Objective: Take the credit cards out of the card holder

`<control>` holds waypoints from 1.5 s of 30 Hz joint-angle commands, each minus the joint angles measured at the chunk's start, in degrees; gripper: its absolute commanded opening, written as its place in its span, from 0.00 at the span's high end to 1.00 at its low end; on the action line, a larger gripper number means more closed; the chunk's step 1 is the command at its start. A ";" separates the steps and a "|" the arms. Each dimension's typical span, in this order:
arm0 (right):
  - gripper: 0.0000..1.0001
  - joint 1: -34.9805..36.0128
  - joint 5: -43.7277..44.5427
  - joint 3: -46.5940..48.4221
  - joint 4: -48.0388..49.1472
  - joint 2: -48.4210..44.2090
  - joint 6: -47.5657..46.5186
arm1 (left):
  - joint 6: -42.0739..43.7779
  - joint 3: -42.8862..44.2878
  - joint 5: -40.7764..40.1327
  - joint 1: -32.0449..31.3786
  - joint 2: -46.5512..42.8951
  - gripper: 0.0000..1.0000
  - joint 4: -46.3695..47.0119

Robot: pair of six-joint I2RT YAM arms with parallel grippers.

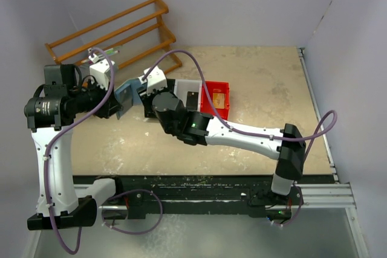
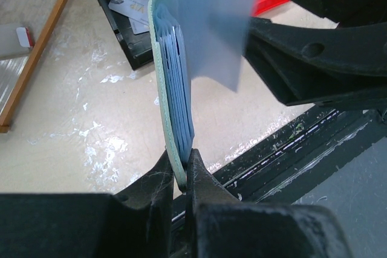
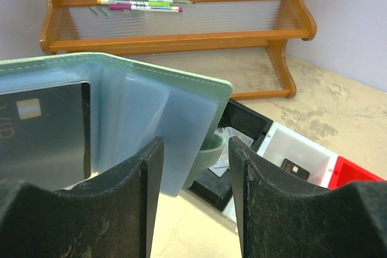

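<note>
Obstruction at centre: the card holder (image 2: 175,89) stands on edge above the counter (image 1: 260,83). The left gripper (image 2: 179,161) has its jaws clamped on the lower rim, so approach from below is blocked. The right gripper (image 3: 195,146) crowds the open face, jaws apart, with a clear sleeve corner reaching into the gap.

Beyond it, the black bin (image 3: 245,122), white bin (image 3: 314,155) and red bin (image 3: 357,173) form a touching row. The wooden rack (image 3: 181,43) lines the back wall.

The right arm (image 1: 248,134) crosses the near counter diagonally. Open passage remains right of the red bin.
</note>
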 commanded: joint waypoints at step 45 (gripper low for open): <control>0.45 -13.72 -66.87 -3.72 -1.98 -12.46 29.72 | -0.47 3.85 3.55 -0.20 2.92 1.00 -2.34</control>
